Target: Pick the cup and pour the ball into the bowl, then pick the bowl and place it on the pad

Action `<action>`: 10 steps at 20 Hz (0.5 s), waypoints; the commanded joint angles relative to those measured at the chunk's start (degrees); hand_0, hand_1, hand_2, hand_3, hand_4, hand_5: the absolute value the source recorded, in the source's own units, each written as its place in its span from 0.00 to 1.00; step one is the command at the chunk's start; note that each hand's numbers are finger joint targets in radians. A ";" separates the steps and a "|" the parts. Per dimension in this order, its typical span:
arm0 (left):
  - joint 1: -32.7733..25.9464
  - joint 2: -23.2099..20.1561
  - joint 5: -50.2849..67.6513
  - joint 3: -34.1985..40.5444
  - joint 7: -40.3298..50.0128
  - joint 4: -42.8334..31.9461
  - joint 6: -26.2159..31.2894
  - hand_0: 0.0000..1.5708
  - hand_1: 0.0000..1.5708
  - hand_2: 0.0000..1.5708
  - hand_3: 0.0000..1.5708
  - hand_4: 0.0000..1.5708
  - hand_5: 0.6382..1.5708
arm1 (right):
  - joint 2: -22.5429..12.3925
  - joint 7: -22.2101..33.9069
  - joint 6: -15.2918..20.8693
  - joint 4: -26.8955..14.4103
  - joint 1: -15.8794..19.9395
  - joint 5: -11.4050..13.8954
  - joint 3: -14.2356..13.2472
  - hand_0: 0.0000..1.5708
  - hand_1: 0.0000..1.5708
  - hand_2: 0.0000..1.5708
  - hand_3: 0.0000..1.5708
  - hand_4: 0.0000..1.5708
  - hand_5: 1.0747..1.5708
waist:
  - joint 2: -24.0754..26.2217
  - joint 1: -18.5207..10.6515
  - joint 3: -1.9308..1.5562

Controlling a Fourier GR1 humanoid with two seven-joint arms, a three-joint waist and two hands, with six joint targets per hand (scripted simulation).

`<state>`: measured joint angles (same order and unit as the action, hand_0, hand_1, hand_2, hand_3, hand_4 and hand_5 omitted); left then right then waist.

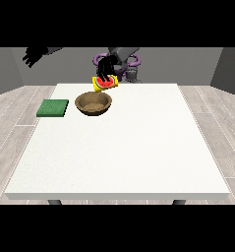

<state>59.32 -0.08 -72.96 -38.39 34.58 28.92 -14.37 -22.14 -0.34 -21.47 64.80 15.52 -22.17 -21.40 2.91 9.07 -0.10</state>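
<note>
A brown bowl point(94, 103) is seen on the white table point(138, 147), a green pad point(52, 108) beside it. A yellow cup point(104, 83) (red watermelon print outside, tilted) is grasped above the bowl's far rim by the hand at the view's right point(106, 67).

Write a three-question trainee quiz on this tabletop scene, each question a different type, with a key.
1. True or false: the yellow cup with the red watermelon print is tipped above the brown wooden bowl.
2. The flat green square pad lies where? A) at the view's left of the bowl B) inside the bowl C) at the view's right of the bowl
3. Fill in: the black hand at the view's right is curled round the ____, while the hand at the view's left is raised off the white table.

Key: 1 true; 2 A; 3 cup
</note>
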 commanded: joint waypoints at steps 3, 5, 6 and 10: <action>-3.65 0.07 -1.84 -8.05 4.39 8.48 11.29 0.21 0.21 0.81 1.00 0.69 1.00 | 1.80 -0.24 1.07 -1.41 2.52 1.40 2.07 0.00 0.00 0.00 0.21 0.44 0.96 | 0.27 2.47 0.07; 0.12 0.08 -1.61 -5.72 -1.01 9.58 15.41 0.11 0.11 0.76 1.00 0.72 1.00 | 0.17 -2.92 0.45 -3.73 0.11 1.54 -0.10 0.00 0.00 0.00 0.17 0.44 0.95 | 0.99 -1.07 0.06; -1.06 0.08 -1.47 -7.55 2.46 12.65 17.48 0.00 0.00 0.73 1.00 0.71 1.00 | 1.27 -2.17 2.29 -3.26 2.65 2.82 1.55 0.00 0.00 0.00 0.11 0.45 0.96 | 0.54 -0.52 0.07; -4.29 -1.95 -1.05 -0.95 0.12 12.92 8.10 0.00 0.00 0.73 0.95 0.66 1.00 | 0.72 0.13 3.15 -0.80 0.33 1.94 0.85 0.00 0.00 0.00 0.11 0.47 0.96 | 2.27 -3.19 0.13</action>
<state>56.37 -0.48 -74.55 -42.64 34.89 39.77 -2.53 -21.50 -1.46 -19.69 62.70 15.81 -20.35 -20.71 4.68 7.18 -0.02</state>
